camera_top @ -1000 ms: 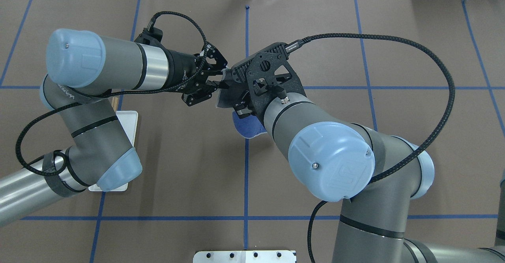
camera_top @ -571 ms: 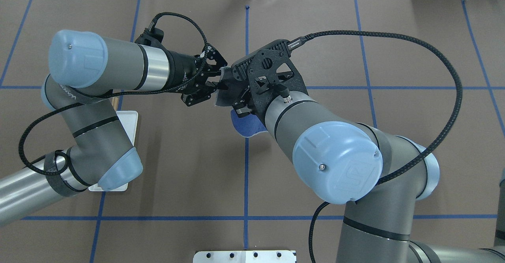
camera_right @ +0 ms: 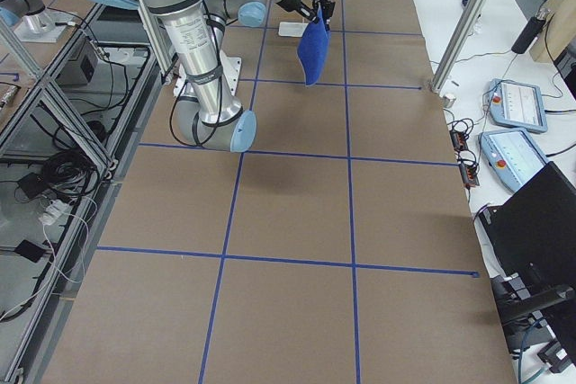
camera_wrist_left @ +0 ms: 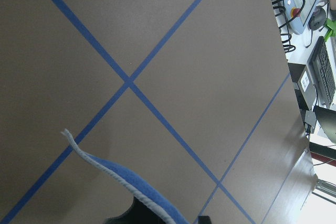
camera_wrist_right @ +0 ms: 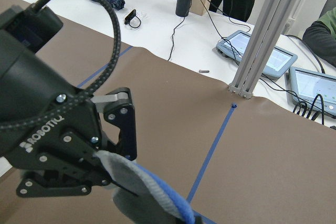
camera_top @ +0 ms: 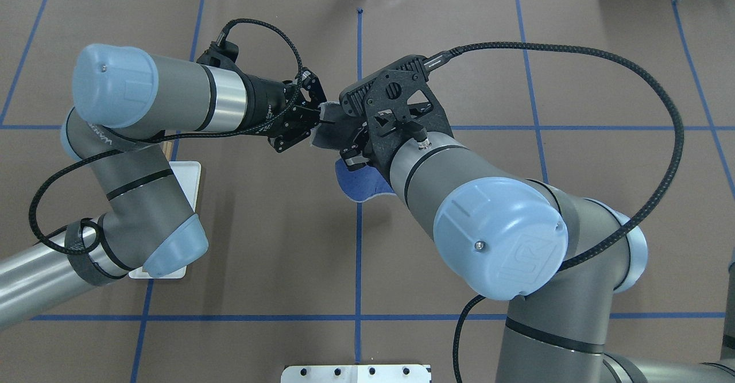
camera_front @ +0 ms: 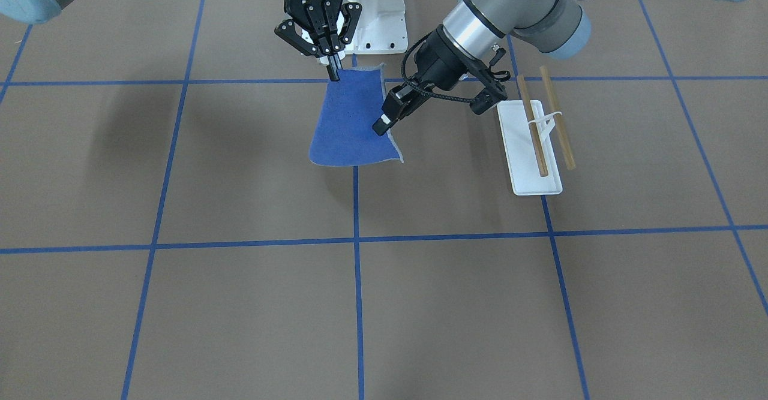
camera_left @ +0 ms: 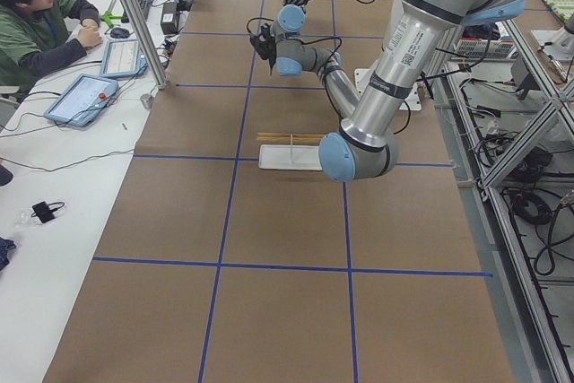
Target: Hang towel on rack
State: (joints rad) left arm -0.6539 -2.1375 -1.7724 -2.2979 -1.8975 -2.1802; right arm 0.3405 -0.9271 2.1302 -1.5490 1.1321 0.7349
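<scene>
Towel (camera_front: 348,127) hung off the table (camera_front: 240,178) at upper centre of the front view. It was well apart from the rack (camera_front: 523,157) at centre right.

Right gripper (camera_front: 333,75) clenched on the towel's top corner. Left gripper (camera_front: 382,125) appeared pinched onto the side edge, lower down.

Step judged: passing the towel to the left gripper.

To do it well:
- Check the left pinch bites past the pale trim.
- Open the right gripper only once the left holds the towel.
- Keep the cloth high enough to clear the dowels (camera_front: 533,130) when carrying across.
</scene>
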